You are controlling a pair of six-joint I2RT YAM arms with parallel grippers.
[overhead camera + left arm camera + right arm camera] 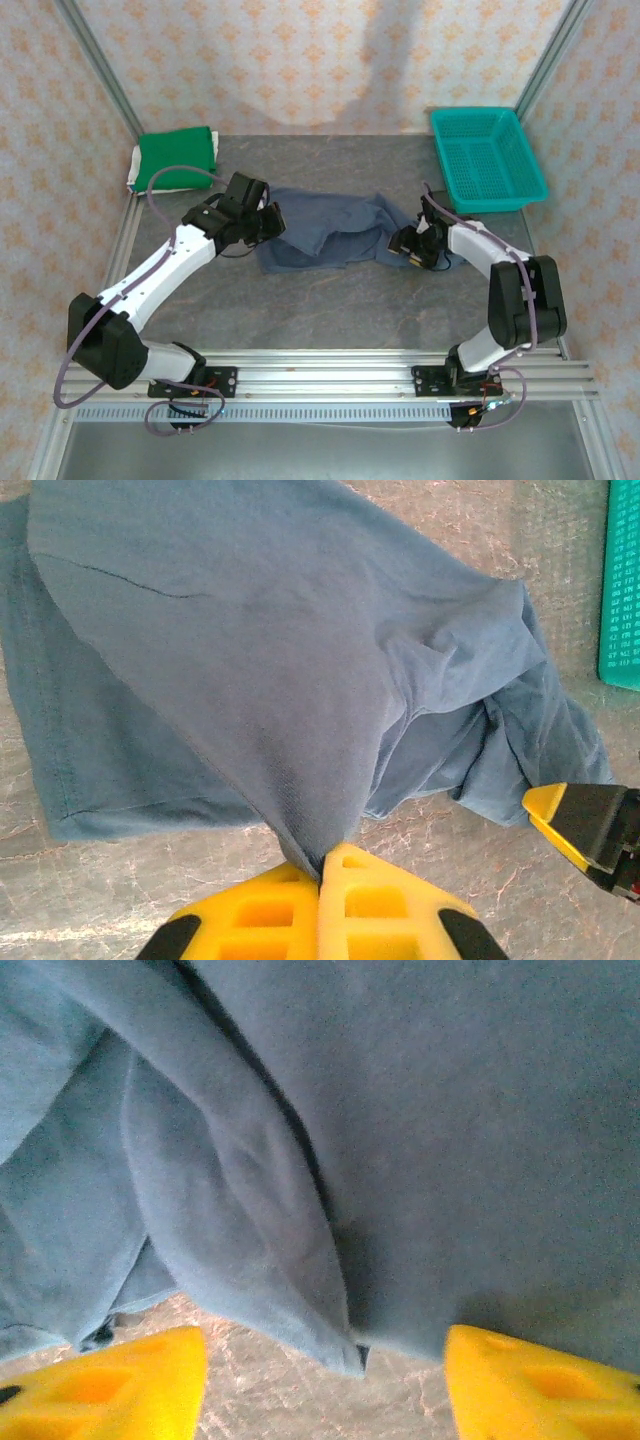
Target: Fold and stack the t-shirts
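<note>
At the middle of the grey table (330, 310), we see the slate-blue t-shirt (325, 235) lying rumpled between the two arms. The left gripper (322, 868) is pinched tight on a fold at the shirt's left edge. The right gripper (325, 1360) holds its jaws well apart, a hem lying between them unclamped. A folded green t-shirt (178, 157) sits at the far left corner.

L end effector (320, 868) pinched tight; R end effector (325, 1345) gaping.
</note>
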